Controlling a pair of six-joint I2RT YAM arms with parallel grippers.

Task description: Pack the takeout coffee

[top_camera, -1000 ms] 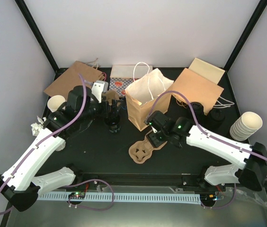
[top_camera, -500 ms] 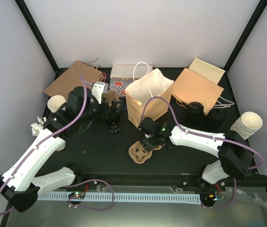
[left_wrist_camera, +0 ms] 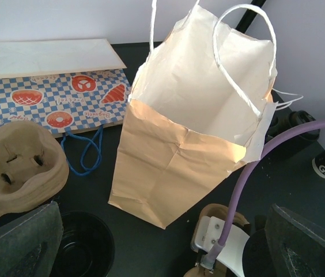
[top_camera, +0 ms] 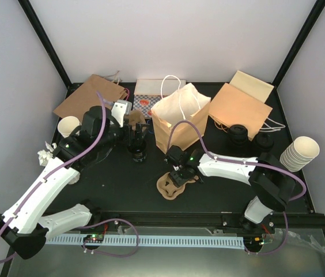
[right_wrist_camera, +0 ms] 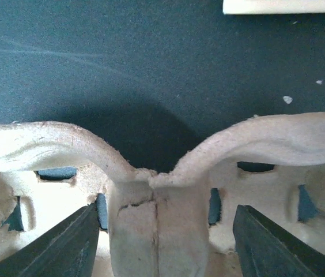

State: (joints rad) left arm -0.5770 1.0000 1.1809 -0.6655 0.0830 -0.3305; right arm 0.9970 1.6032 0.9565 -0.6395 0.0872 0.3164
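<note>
Pulp carrier (top_camera: 173, 186) lies flat on the worktop (top_camera: 110, 184) in front of the upright, open bag (top_camera: 177, 124). The right fingers (right_wrist_camera: 64, 242) sit low over it and straddle its raised centre rib. They stand partly open, with a gap visible on each side of the rib, and hold nothing. The left fingers (left_wrist_camera: 18, 242) are spread to full width and hang over a black-lidded cup (top_camera: 138, 153) that stands on the worktop just left of the bag. In the left wrist view this cup sits low between them, nearer the left one, with no contact visible, so nothing is gripped on this side either. Two more cups (top_camera: 237, 134) stand together to the right of the bag. The bag's mouth shows no cup inside, as far as the left wrist view reaches. Judgement: packing has barely started. The step in hand is the pick-up of the carrier, with the left arm staged over the first cup. Next move for the right arm: close squarely on the rib, then check before lifting that the thin pulp does not fold or tear at the crack visible in it. Next move for the left arm: centre over the lid, descend, and close on the cup wall without tipping it.
</note>
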